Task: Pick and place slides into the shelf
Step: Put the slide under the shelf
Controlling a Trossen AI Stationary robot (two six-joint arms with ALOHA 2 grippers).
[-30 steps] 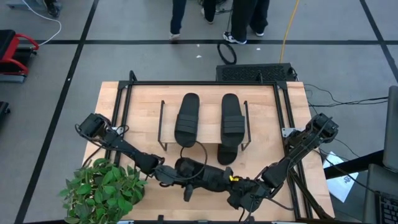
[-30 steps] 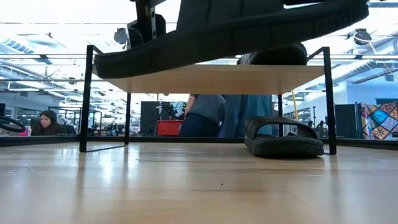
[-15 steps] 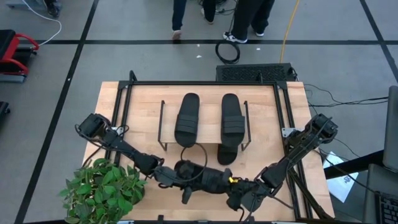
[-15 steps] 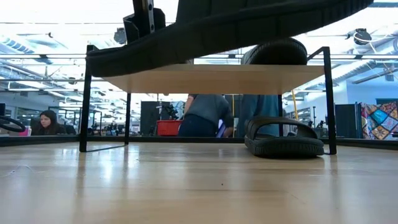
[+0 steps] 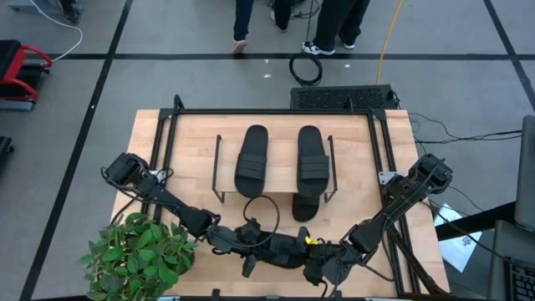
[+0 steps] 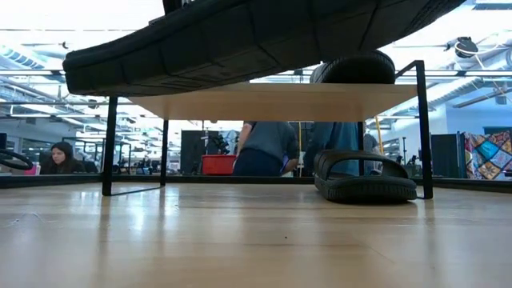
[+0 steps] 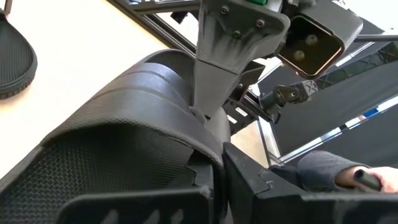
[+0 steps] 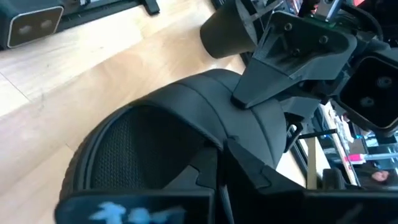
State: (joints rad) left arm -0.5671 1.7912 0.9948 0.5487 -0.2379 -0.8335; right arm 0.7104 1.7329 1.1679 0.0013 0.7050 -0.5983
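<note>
2 black slides (image 5: 252, 160) lie side by side on the shelf (image 5: 276, 134) top; 1 (image 6: 366, 186) lies beneath; 1 (image 5: 272, 247) is held off the table.

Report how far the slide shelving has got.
Done: two matte black slides lie on the small wooden shelf; a third sits under it. In hand: the fourth slide, held off the table by the left tool and right tool. Left: placing it.

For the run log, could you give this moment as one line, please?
left gripper: on slide strap | right gripper: on same strap | slide: lifted | shelf: two on top, one under
</note>
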